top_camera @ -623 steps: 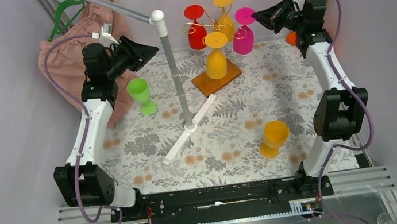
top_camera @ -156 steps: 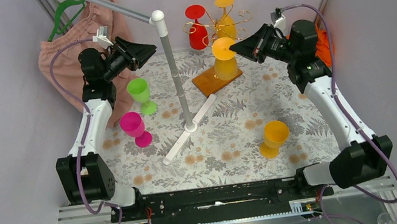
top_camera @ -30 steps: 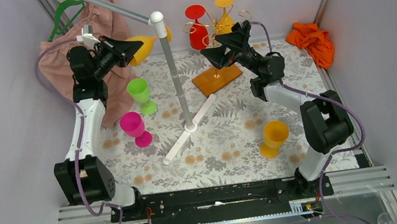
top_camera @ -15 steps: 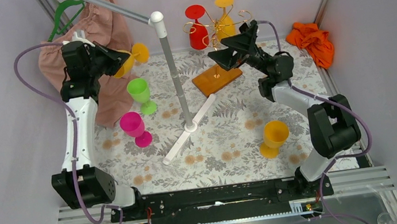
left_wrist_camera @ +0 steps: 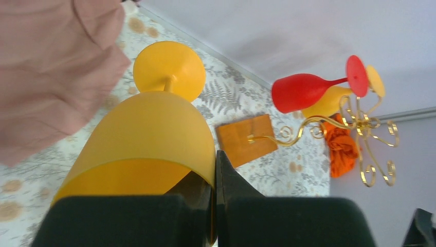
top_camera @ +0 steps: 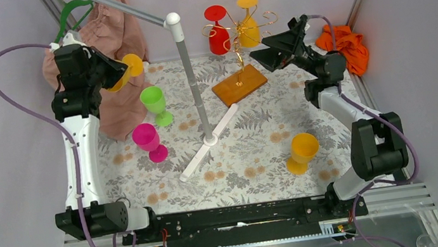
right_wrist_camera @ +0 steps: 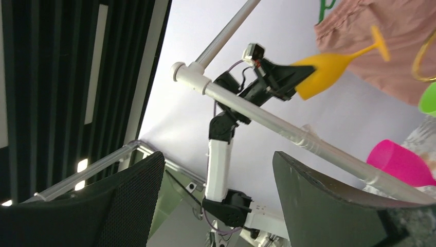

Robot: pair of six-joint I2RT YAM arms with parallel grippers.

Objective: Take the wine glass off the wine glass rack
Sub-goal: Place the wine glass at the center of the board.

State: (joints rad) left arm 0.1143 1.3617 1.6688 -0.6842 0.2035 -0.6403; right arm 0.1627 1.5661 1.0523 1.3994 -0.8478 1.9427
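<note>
While the left end effector (left_wrist_camera: 215, 170) is clamped on the bowl rim of a yellow-orange plastic wine glass (left_wrist_camera: 149, 134), tilted in the air well left of the gold wire wine glass rack (top_camera: 239, 84), the right end effector (right_wrist_camera: 217, 157) hovers just right of the rack, spread wide and empty.

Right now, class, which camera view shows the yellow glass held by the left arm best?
The left wrist view: the yellow glass fills it, bowl and foot clear, with the left gripper clamped on its bowl. The top view shows mostly its foot; the right wrist view shows it small, sideways.
</note>
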